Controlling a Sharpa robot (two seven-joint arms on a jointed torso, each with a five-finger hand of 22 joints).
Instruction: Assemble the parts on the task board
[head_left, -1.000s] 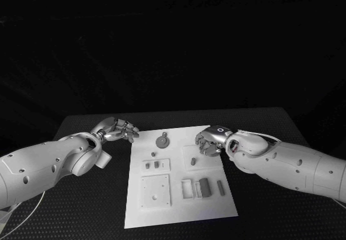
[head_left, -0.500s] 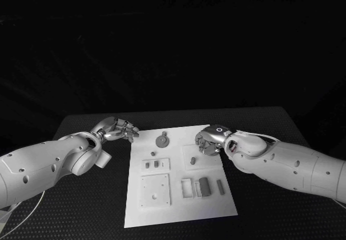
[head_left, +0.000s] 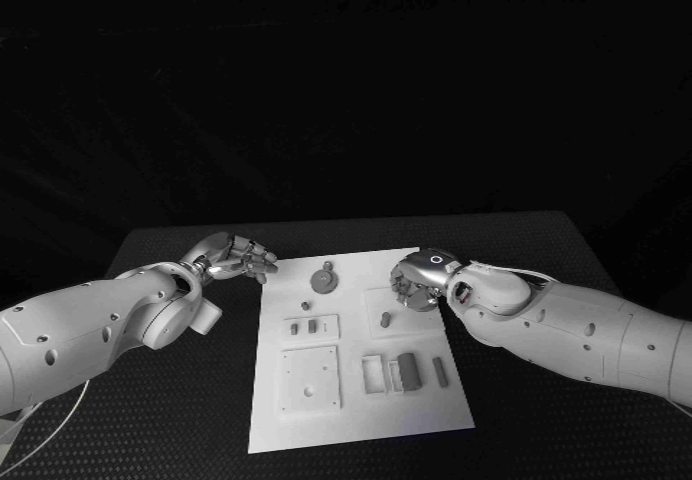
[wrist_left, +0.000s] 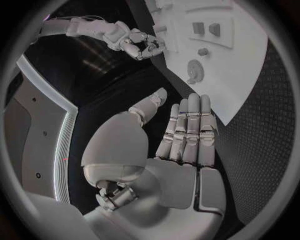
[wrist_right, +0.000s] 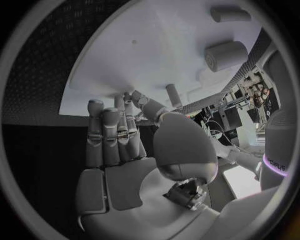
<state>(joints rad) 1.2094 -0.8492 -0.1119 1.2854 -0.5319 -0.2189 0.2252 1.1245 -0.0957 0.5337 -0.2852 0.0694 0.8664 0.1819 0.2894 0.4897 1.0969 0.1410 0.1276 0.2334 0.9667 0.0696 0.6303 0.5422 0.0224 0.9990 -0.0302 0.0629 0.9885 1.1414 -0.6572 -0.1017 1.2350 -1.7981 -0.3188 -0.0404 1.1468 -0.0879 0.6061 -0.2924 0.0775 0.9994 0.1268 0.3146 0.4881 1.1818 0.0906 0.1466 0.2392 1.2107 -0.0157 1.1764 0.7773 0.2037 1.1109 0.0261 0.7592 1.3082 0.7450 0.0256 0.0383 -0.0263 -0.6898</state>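
The work looks barely begun: the grey parts (head_left: 408, 372) lie loose on the white board (head_left: 361, 415) in the middle of the bench (head_left: 173, 420). The left hand (head_left: 238, 258) hangs released beside the board's far corner. The right hand (head_left: 418, 285) hovers over the board's far side; whether its curled fingers (wrist_right: 109, 135) hold anything I cannot tell.
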